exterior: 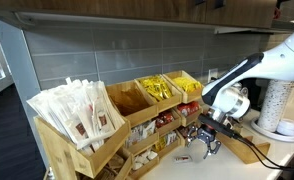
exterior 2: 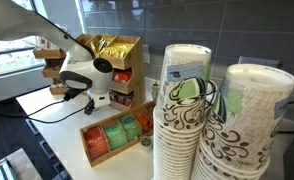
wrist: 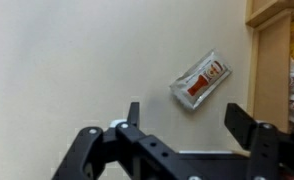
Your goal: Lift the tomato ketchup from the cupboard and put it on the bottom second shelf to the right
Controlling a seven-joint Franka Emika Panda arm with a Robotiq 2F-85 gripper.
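Note:
The tomato ketchup (wrist: 199, 80) is a small silver-and-red sachet. It lies flat on the pale counter in the wrist view, tilted, close to the wooden edge of the cupboard (wrist: 272, 40). My gripper (wrist: 192, 120) is open and empty, and hovers above the counter with the sachet just beyond its fingertips. In an exterior view the gripper (exterior: 204, 140) hangs low in front of the right end of the cupboard (exterior: 117, 125), a light wooden rack of stepped bins. The cupboard (exterior 2: 122, 70) and gripper (exterior 2: 90, 98) also show in both exterior views. The sachet is small but can be made out in one of them.
Long white paper-wrapped packets (exterior: 82, 110) and yellow sachets (exterior: 162, 90) fill the rack's bins. A low flat wooden tray (exterior 2: 112, 137) with green and red packets lies on the counter. Tall stacks of paper cups (exterior 2: 192, 115) stand close to the camera. A cup stack (exterior: 277, 100) stands behind the arm.

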